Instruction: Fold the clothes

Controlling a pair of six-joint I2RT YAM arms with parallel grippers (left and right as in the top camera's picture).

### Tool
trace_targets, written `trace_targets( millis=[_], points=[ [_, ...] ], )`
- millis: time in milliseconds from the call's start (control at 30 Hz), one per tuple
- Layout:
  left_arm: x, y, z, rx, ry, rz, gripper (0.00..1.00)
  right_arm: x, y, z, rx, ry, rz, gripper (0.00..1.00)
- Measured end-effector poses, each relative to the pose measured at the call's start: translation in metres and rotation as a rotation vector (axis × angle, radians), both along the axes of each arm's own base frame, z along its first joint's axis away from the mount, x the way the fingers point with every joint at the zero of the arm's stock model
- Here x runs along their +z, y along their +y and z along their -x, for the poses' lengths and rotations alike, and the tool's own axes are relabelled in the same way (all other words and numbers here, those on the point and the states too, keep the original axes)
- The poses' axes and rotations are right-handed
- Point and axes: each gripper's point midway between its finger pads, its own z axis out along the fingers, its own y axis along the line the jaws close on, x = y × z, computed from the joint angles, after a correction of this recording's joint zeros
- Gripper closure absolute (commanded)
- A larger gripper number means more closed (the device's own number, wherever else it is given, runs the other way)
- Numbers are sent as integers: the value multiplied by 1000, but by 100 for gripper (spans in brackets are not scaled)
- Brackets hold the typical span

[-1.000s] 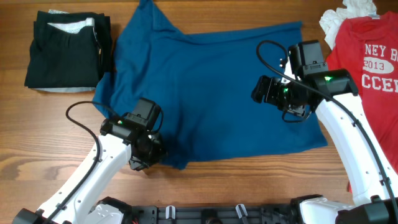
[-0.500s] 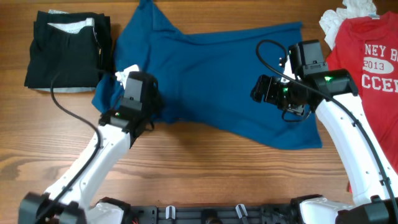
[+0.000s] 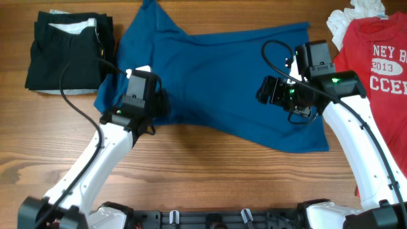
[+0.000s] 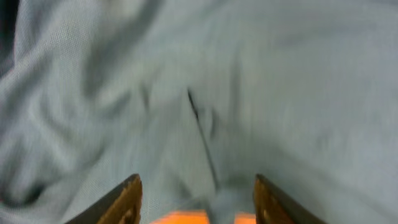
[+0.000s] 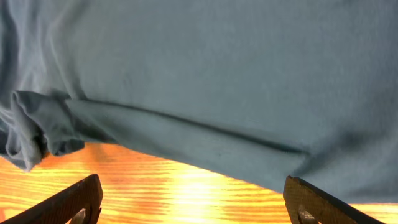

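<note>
The dark-blue shirt (image 3: 216, 76) lies spread across the middle of the table, its lower left part turned up over itself. My left gripper (image 3: 142, 89) hovers over the shirt's left side. In the left wrist view the left gripper (image 4: 198, 202) has its jaws apart, with a loose ridge of blue cloth (image 4: 205, 143) lying between them, not pinched. My right gripper (image 3: 266, 92) hovers over the shirt's right half. In the right wrist view the right gripper (image 5: 196, 202) stands wide open above the shirt's hem (image 5: 186, 134) and bare wood.
A folded black garment (image 3: 67, 51) with a white piece tucked in lies at the back left. A red T-shirt with white lettering (image 3: 375, 60) and a white piece (image 3: 353, 16) lie at the right edge. The wooden table (image 3: 210, 172) shows along the front.
My left gripper carried the shirt's lower left corner from the front edge up onto the shirt, then its jaws parted. The right arm has not moved.
</note>
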Motion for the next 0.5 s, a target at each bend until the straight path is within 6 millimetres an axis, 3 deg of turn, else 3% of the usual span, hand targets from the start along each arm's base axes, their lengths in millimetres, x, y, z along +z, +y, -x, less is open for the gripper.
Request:
trace_targets(
  millis=[100,300,500],
  points=[
    [-11,-8,24,-66,98,-15,44,2,1,-5,0,-22,-4,6],
    [-51,-23,45,-128,241,-48,54,4,4,-8,5,-34,-20,6],
    [-74,-26,43,-107,286,-47,57,4,4,-8,7,-36,-23,6]
  ],
)
